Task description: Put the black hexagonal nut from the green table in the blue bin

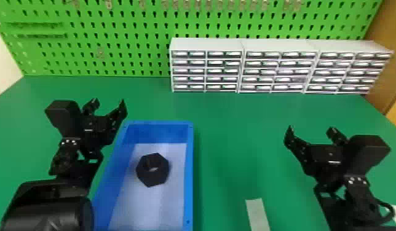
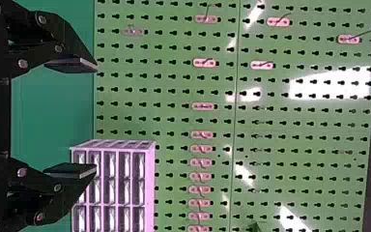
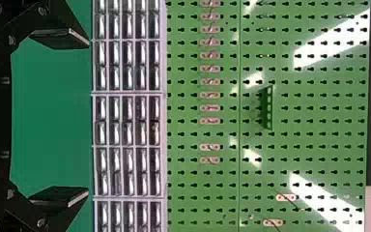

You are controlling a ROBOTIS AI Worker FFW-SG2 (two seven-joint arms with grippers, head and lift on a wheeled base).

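Looks onto a broad green bench, a green perforated pegboard, white drawer cabinets and a rectangular blue bin. Has the black left gripper near the bin, the black right gripper well apart from it, both empty with fingers spread. Has the black hexagonal nut lying inside the bin.

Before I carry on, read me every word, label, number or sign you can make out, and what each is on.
No text can be read anywhere.
Drawer units: pale patches on the fronts, too small to tell whether they carry print.
Left gripper and right gripper: a small pale mark on each, unreadable.
Black nut, blue bin: no lettering seen.
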